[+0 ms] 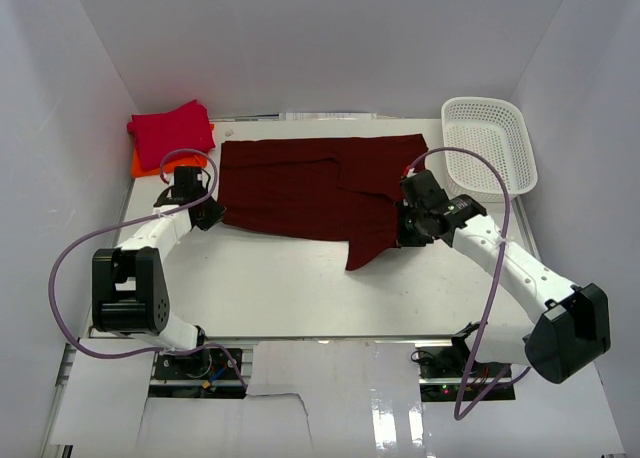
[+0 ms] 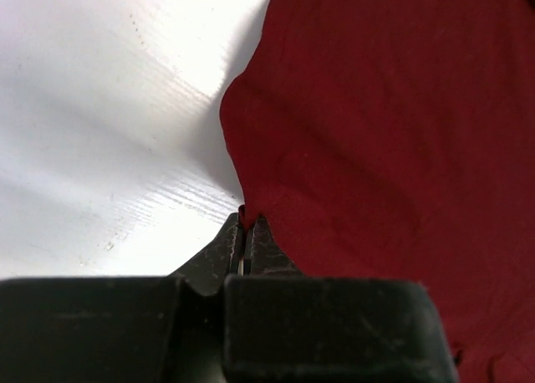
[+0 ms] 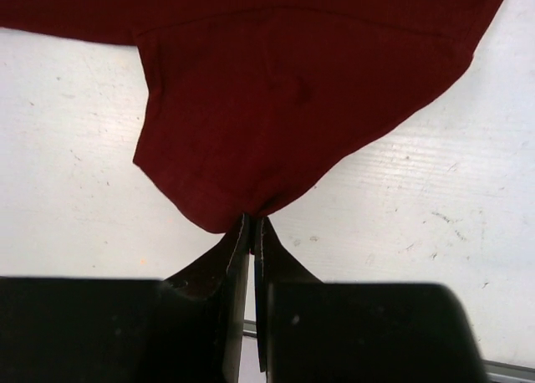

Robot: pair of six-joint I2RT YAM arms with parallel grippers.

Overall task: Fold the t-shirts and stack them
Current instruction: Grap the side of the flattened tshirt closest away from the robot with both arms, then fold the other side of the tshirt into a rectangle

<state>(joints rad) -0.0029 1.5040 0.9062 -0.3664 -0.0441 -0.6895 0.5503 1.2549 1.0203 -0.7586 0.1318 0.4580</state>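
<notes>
The fingers (image 2: 224,251) of the left gripper (image 2: 247,224) are pressed together with a small fold of the dark maroon t-shirt (image 2: 384,132) nipped between their tips, at the cloth's left edge. The fingers (image 3: 236,251) of the right gripper (image 3: 252,224) are likewise drawn narrow, and a corner of the same shirt comes to a point between their tips.

The white table (image 1: 300,293) bears everything. On its far half the dark maroon t-shirt (image 1: 300,188) lies spread wide from left to right, mostly flat, with creases and an overlapping layer near its middle; a narrower flap runs from its right part toward the near side. The left gripper (image 1: 213,216) sits at the shirt's near left corner and the right gripper (image 1: 405,233) at its near right edge, beside that flap.

At the far right corner stands a white mesh basket (image 1: 482,101), just beyond the shirt's right end. At the far left corner a folded crimson t-shirt (image 1: 172,130) lies on top of a folded orange t-shirt (image 1: 140,163), of which only the left and near edges show.
</notes>
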